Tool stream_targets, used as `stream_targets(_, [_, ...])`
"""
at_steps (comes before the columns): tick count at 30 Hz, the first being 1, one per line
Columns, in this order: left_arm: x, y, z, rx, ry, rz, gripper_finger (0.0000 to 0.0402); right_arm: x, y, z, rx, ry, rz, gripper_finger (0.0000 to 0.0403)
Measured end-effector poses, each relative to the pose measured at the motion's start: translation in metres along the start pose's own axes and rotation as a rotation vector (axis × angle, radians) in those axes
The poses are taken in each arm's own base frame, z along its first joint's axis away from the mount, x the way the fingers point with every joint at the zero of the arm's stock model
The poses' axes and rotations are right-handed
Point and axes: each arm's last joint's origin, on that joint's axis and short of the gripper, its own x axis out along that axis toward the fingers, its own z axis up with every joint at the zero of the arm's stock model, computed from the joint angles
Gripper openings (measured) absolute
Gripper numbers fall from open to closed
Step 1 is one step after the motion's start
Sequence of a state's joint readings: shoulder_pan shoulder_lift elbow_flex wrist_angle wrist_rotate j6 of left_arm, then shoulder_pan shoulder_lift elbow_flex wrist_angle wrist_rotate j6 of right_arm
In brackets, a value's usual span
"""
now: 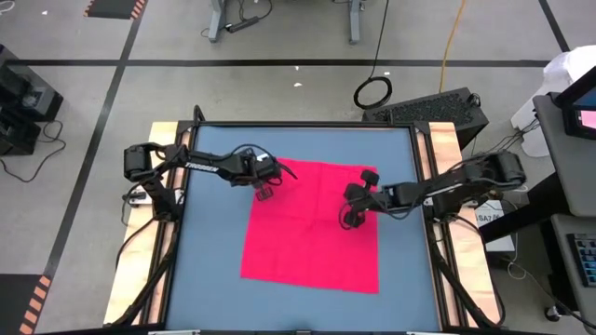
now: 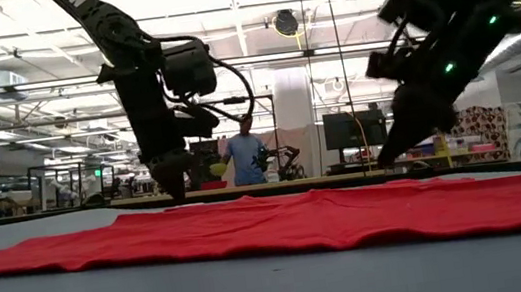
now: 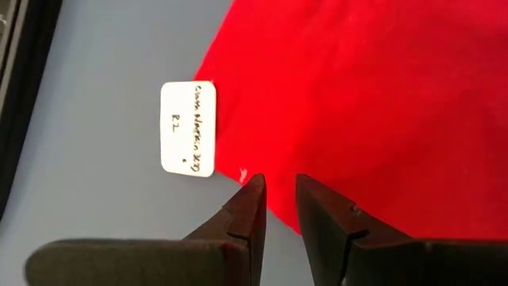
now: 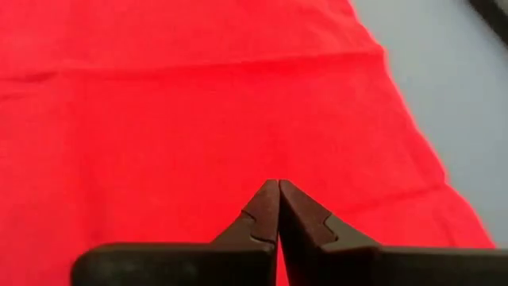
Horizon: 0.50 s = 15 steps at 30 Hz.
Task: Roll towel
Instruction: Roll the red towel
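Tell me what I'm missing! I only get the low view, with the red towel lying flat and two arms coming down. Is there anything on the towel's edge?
Observer: Yes, a small white tag with handwriting lies on the blue table at the towel's edge, near the left gripper.
Operator: Is that gripper open?
Observer: The left wrist view shows a narrow gap between its fingers, with nothing between them.
Operator: And the other one?
Observer: The right gripper is shut, fingertips pressed together over the cloth; I can't tell whether it pinches any.
Operator: Is the towel in the middle of the table?
Observer: From above, it lies about in the middle.
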<state>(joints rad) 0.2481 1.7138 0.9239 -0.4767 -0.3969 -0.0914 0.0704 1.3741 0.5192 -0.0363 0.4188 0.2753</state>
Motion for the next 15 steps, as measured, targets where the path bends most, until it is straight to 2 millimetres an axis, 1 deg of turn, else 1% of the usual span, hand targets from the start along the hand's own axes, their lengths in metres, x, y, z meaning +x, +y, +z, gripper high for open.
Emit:
stream_targets(2, [0.004, 0.000, -0.004, -0.001, -0.002, 0.003, 0.0077, -0.007, 0.001, 0.003, 0.007, -0.018, 0.059, 0.0000])
stream_targets(4, [0.013, 0.002, -0.013, -0.001, -0.013, 0.013, 0.0077, -0.012, 0.003, 0.003, 0.006, -0.030, 0.109, 0.0000])
stream_targets(8, [0.022, 0.004, -0.024, -0.030, -0.037, 0.031, 0.0077, -0.015, 0.011, -0.002, 0.007, -0.036, 0.133, 0.0000])
stream_targets(12, [0.016, 0.005, -0.024, -0.045, -0.025, 0.030, 0.0077, -0.013, 0.018, -0.008, 0.014, -0.052, 0.144, 0.0000])
stream_targets(15, [0.004, 0.011, -0.028, -0.049, 0.016, 0.035, 0.0077, -0.011, 0.023, -0.010, 0.013, -0.086, 0.131, 0.0000])
